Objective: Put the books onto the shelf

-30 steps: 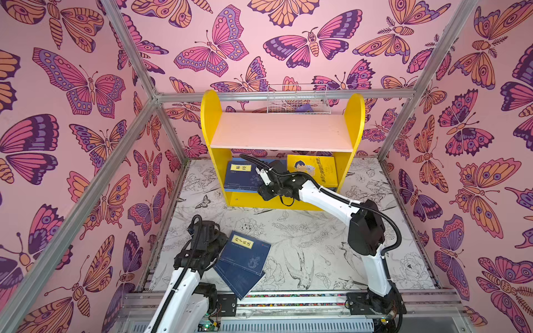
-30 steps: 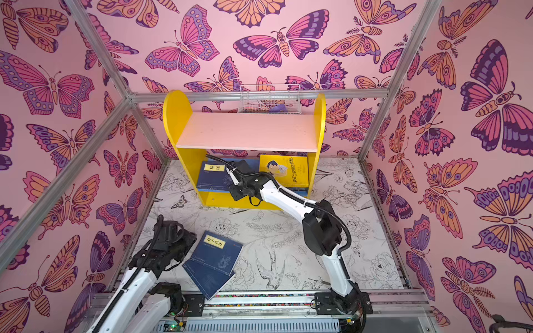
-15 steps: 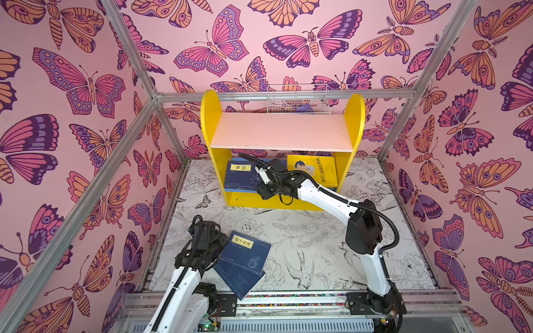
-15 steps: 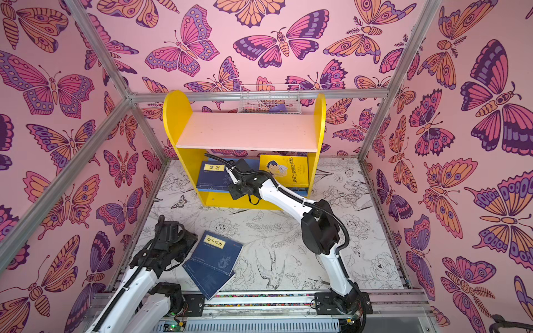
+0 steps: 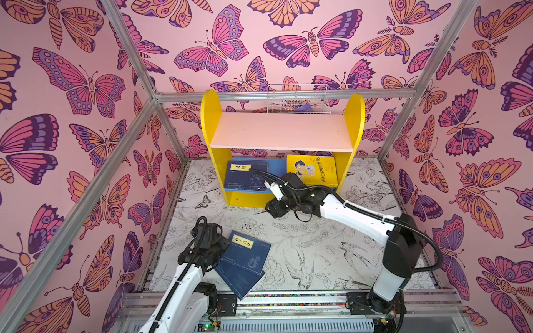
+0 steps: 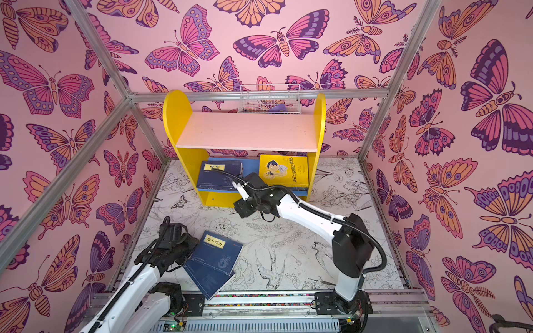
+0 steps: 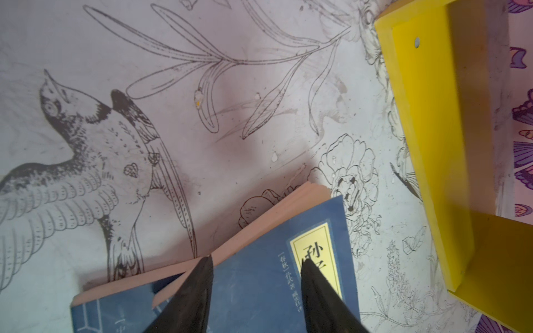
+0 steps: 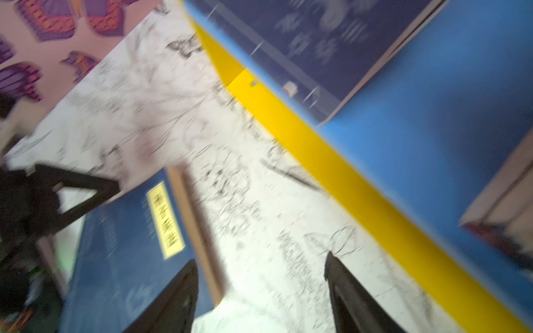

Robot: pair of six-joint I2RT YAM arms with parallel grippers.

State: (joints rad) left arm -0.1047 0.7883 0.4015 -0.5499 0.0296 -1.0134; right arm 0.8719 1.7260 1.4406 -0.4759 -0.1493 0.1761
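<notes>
Books lie in two places. On the table (image 5: 317, 245), near its front left corner, a top navy book (image 5: 248, 255) with a yellow title label rests askew on a lower navy book (image 5: 238, 281), whose corner sticks out toward the front rail. Two more are on the shelf (image 5: 212, 115), on its blue lower board (image 5: 277, 166): a shelved navy book (image 5: 246, 177) at the left end and a bright yellow book (image 5: 313, 171) with a cartoon child at the right end, with bare blue between them. The pale pink upper board (image 5: 282, 131) spans the yellow round-topped side panels above them. The left hand (image 7: 256, 261) is at the left edge of the stacked pair. In the left wrist view its two black fingers (image 7: 199, 288) stand apart over the top cover, one near the page edge and one over the title label, clamping nothing; whether the tips touch the cover I cannot tell. The right hand (image 8: 261, 262) hangs over the table just in front of the shelf's lower front edge. Its wrist view is blurred, yet it shows the fingers wide apart, one against the top navy book and the other against bare table. Behind the shelf a white wire basket (image 5: 297, 99) stands against the back wall. Pink butterfly walls (image 5: 57, 86) enclose the table, which is printed with black-and-white birds and flowers.
</notes>
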